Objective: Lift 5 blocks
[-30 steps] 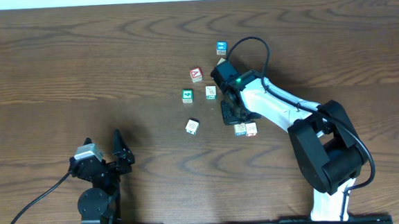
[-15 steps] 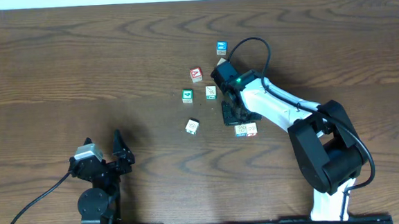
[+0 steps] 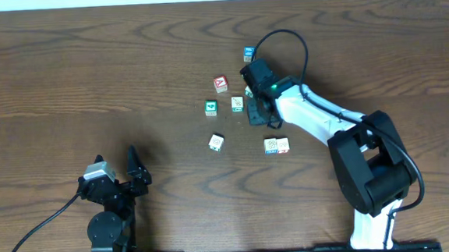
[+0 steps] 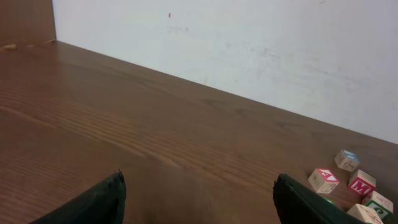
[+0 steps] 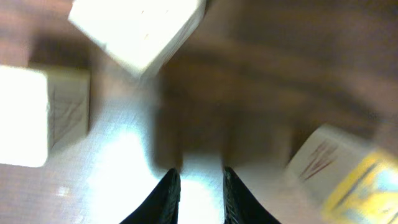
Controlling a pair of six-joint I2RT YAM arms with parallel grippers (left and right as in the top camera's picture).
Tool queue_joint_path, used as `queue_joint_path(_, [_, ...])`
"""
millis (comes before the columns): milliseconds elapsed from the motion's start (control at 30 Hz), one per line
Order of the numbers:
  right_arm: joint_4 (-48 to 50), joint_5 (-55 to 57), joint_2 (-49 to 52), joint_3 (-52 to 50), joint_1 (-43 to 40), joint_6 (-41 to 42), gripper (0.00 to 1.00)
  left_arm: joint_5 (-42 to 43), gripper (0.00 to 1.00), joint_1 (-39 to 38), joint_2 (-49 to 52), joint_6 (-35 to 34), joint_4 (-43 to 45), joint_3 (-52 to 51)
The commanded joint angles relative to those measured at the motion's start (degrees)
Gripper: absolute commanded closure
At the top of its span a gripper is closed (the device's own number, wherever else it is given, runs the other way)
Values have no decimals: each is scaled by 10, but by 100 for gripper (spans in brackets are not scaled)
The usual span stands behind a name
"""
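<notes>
The left fingers [image 4: 109, 199] stand wide and empty, raised at the near-left of the table [image 3: 65, 73], well apart from the blocks [image 3: 238, 103]. These lie loose mid-table: a cream block [image 3: 216, 142] nearest, a touching pair [image 3: 271, 145] further right, and a yellow-faced block [image 5: 348, 177] just right of the right fingers [image 5: 169, 196]. Those are narrowly parted and hold nothing. A good pick probably means opening wider, centring over one block, squaring to its faces and sparing its neighbours. The right arm [image 3: 318, 120] reaches forward-left, its wrist pitched down over the cluster.
</notes>
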Motion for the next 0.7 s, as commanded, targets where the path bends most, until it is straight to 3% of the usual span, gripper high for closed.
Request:
queue_joint_path(0, [16, 1, 1, 4, -30, -59, 68, -4, 23, 3, -2, -1, -24, -10])
queue_joint_path(67, [18, -12, 1, 7, -42, -86, 48, -4, 23, 3, -2, -1, -24, -10])
queue_joint_path(200, [18, -47, 1, 12, -61, -140, 20, -4, 24, 3, -2, -1, -24, -10])
queue_joint_path(400, [25, -59, 1, 25, -69, -159, 16, -4, 23, 3, -2, -1, -24, -10])
queue_joint_path(500, [37, -79, 1, 35, -69, -189, 9, -4, 24, 3, -2, -1, -24, -10])
queue_joint_path(667, [34, -23, 1, 68, -73, -138, 4, -4, 23, 3, -2, -1, -24, -10])
